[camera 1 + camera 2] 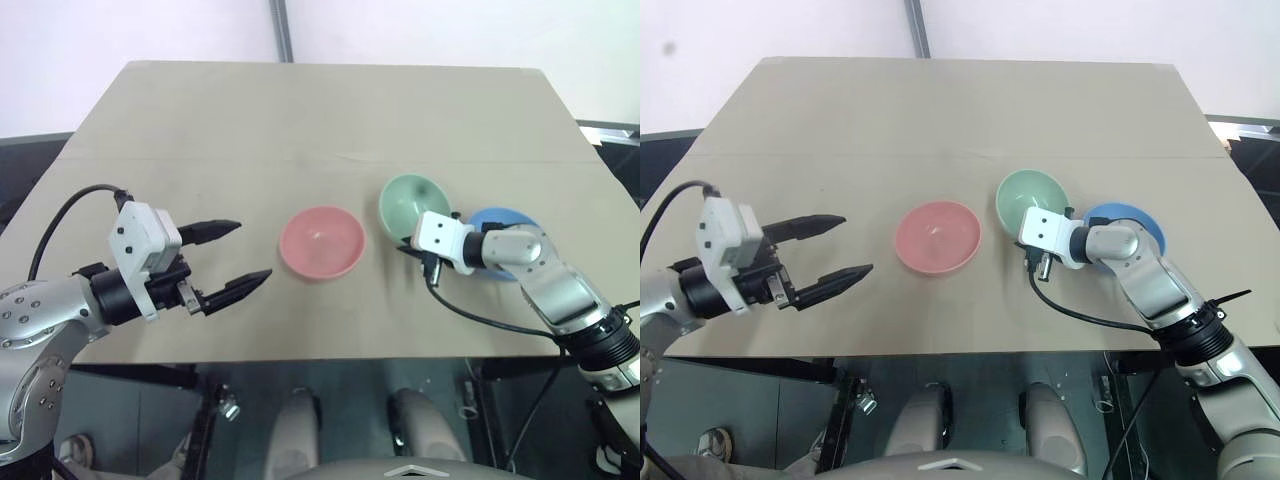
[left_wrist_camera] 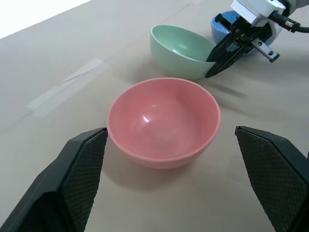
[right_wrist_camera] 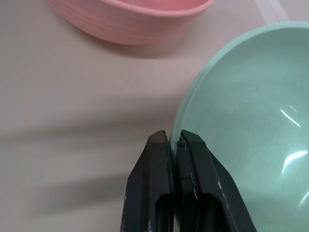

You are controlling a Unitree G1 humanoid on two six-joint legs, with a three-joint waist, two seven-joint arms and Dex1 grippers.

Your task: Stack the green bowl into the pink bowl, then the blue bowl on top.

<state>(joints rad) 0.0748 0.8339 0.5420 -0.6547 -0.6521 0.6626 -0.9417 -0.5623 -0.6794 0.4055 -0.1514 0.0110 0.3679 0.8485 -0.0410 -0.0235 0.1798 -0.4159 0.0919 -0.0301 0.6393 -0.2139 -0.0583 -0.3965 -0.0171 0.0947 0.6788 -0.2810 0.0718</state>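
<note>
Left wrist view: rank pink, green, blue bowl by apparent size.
1. pink bowl, largest, but it sits nearest this camera.
2. green bowl, tilted, its rim pinched in the right gripper.
3. blue bowl, smallest, farthest and mostly hidden behind that gripper.
The ranking reflects nearness and occlusion, not true size.

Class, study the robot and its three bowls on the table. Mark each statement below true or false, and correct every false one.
1. The right hand is shut on the rim of the green bowl. True.
2. The green bowl already sits inside the pink bowl. False: it is tilted beside the pink bowl, which is empty.
3. The left hand is open and holds nothing. True.
4. The blue bowl lies between the pink and green bowls. False: it is beyond the green bowl, on the robot's right.
5. The pink bowl stands upright on the table. True.
</note>
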